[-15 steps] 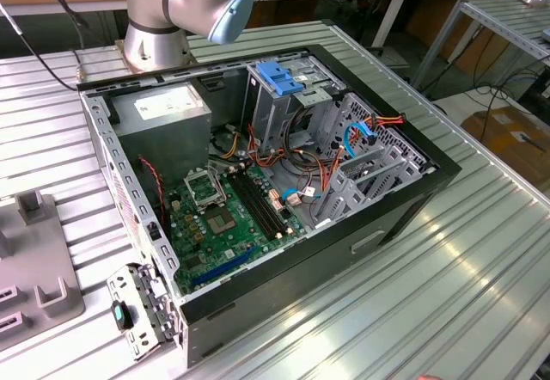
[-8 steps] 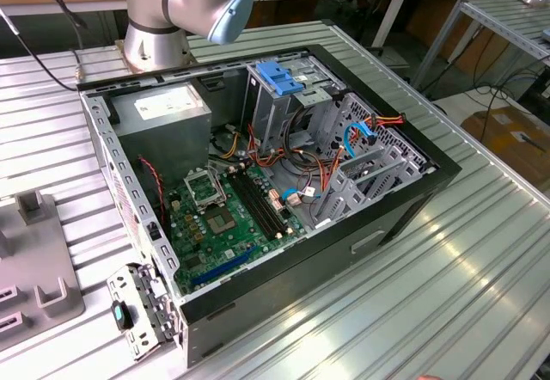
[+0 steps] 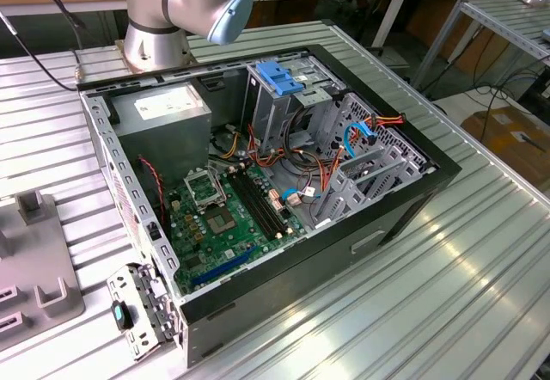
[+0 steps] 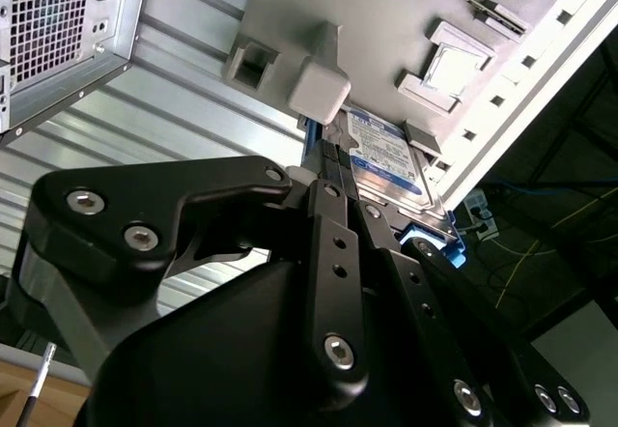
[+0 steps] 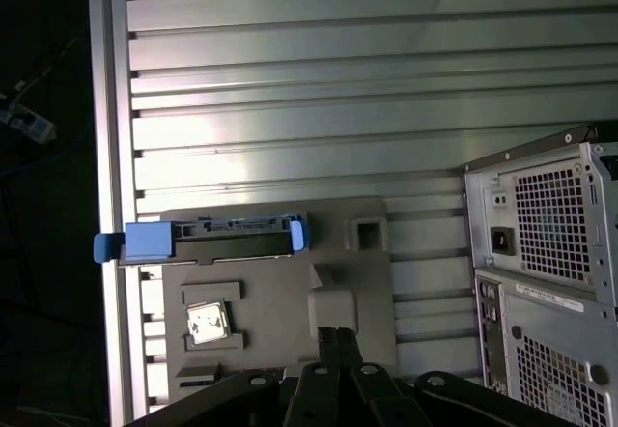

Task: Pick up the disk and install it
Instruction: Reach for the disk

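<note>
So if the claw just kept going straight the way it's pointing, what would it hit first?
Probably the grey fixture's raised block, just ahead of the claw; the disk sits off to one side. Depth is unclear.

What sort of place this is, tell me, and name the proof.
Probably a robotics lab's PC-assembly bench: an opened desktop computer case with its motherboard bare, on a ribbed aluminium table, the robot arm's base beside it.

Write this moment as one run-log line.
disk: on edge in grey holder | gripper: close by holder | computer case: open
</note>
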Robot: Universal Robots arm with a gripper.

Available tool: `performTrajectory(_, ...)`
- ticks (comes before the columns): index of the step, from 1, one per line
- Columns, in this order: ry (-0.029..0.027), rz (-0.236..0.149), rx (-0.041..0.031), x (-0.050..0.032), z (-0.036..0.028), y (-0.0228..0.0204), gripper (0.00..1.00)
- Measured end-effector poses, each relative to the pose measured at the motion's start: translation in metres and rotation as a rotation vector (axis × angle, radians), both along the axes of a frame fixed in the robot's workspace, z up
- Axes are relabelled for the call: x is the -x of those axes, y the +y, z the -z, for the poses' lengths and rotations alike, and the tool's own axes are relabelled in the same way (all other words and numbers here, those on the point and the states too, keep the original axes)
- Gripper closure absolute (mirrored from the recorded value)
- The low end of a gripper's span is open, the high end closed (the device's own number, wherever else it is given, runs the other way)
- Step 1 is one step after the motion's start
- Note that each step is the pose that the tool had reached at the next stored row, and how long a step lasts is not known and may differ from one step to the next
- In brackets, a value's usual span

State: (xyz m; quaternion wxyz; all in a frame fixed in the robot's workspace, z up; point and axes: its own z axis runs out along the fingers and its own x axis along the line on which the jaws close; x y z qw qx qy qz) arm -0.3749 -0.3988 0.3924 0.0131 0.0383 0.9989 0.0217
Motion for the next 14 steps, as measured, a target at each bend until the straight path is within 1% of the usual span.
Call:
performTrajectory(8, 0.0, 0.0, -0.0001, 0.0026, 0.0001, 0.0, 0.89)
performTrajectory(12, 0.0, 0.0, 0.0002, 0.008, 0.001, 0.001, 0.89)
performTrajectory(13, 0.0001, 0.0, 0.0003, 0.0098, 0.0014, 0.0016, 0.89)
performTrajectory(14, -0.0002, 0.0, 0.0008, 0.0126, 0.0022, 0.0031, 0.89)
